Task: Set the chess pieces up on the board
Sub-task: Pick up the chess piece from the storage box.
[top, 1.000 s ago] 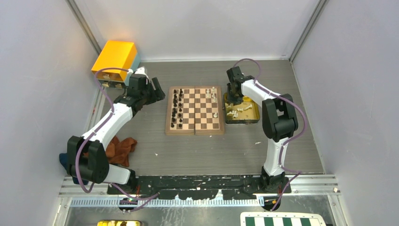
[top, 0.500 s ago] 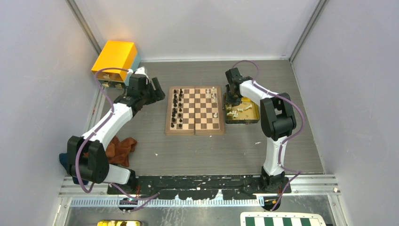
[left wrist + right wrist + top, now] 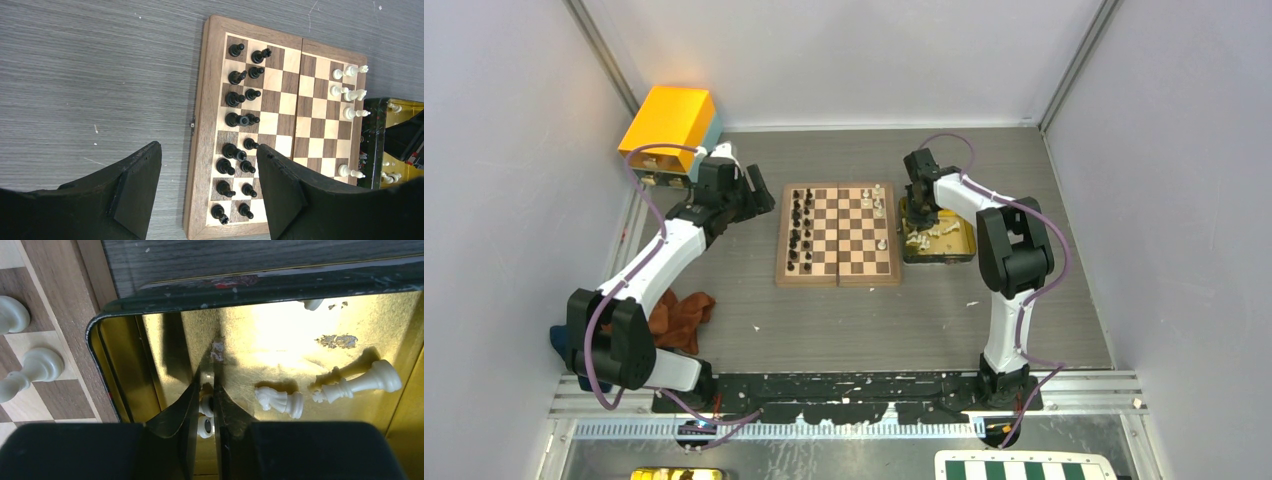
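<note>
Where the right gripper point(image 3: 207, 385) reaches (inside tray point(image 3: 150, 355)) — white piece point(image 3: 205, 426) pinched between its fingers point(image 3: 184, 407).

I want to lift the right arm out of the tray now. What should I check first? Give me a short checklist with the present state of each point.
1. Right jaws closed on a white piece in the tray: ok.
2. Grip firm enough to lift: cannot tell.
3. Loose knight lying apart from the right jaws: ok.
4. Free squares on the white side of the board: ok.
5. Left jaws open, holding nothing, away from the tray: ok.
</note>
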You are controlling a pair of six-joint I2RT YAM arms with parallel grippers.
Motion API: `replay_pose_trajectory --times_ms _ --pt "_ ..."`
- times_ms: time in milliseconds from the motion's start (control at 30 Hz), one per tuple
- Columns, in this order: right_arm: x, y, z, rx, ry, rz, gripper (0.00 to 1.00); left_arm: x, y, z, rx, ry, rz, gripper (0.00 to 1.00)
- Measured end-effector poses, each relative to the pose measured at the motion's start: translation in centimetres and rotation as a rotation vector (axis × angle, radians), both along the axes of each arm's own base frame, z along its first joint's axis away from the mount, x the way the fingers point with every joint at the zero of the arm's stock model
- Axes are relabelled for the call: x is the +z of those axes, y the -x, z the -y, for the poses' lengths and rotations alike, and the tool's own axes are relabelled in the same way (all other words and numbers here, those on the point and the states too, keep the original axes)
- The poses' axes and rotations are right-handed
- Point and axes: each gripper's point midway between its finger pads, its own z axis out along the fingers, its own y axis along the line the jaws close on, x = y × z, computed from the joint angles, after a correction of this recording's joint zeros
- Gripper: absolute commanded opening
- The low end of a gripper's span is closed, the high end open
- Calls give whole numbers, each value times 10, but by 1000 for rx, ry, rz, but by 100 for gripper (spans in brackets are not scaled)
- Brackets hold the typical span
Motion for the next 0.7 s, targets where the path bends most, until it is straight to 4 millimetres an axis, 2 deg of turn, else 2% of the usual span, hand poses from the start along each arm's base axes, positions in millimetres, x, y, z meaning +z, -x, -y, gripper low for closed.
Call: replay_pose_trajectory --times_ms 333,500,700 --pt "-1 4 1 -13 -2 -5 5 0 0 0 0 0 0 71" --pt "0 4 2 -16 2 -4 1 0 0 0 0 0 1 71" --pt "7 6 3 -17 8 2 1 1 1 0 0 1 4 71"
